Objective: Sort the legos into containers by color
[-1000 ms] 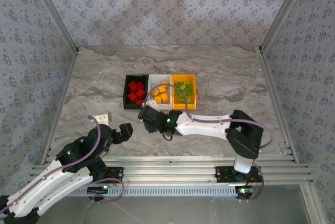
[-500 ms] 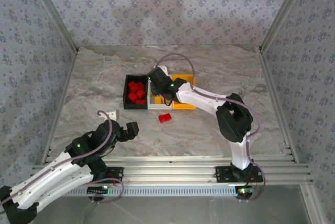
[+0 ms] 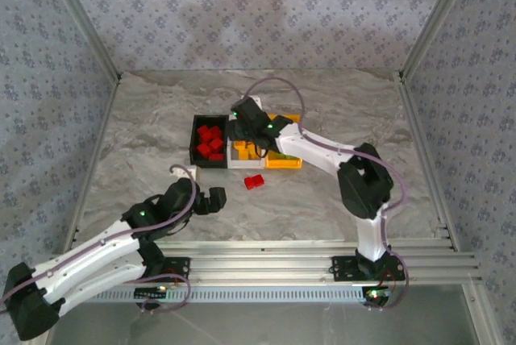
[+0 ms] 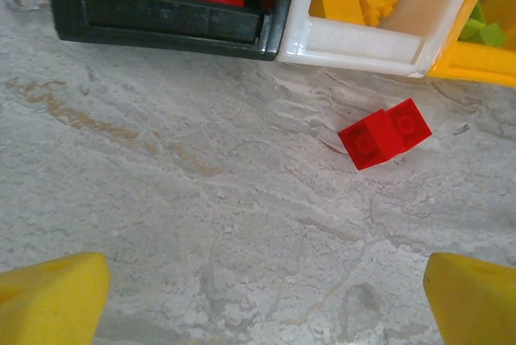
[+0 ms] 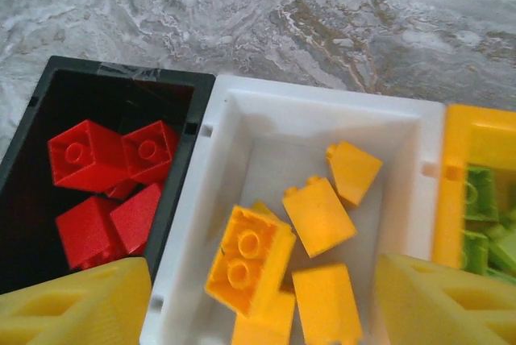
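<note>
- Three containers are sitting joined in a row near the middle of the marbled table. The black bin is at the 9 o'clock end, the white bin is in the centre, and the orange-yellow bin is at the 3 o'clock end.
- Several red legos are lying in the black bin, bunched toward its 3 o'clock wall.
- Orange legos are lying loosely in the white bin, most toward its 6 o'clock side. One is turned underside-up.
- Light green legos are showing in the orange-yellow bin, partly cut off at the edge of the right wrist view.
- Two loose red legos are lying on the bare table at about 6 o'clock from the white bin, near its wall but not touching it.
- The right gripper is hovering above the white bin with its yellow fingers spread wide, gripping nothing.
- The left gripper is hanging low over the table at about 8 o'clock from the loose red legos and well apart from them. Its yellow pads are spread fully with nothing between them.
</note>
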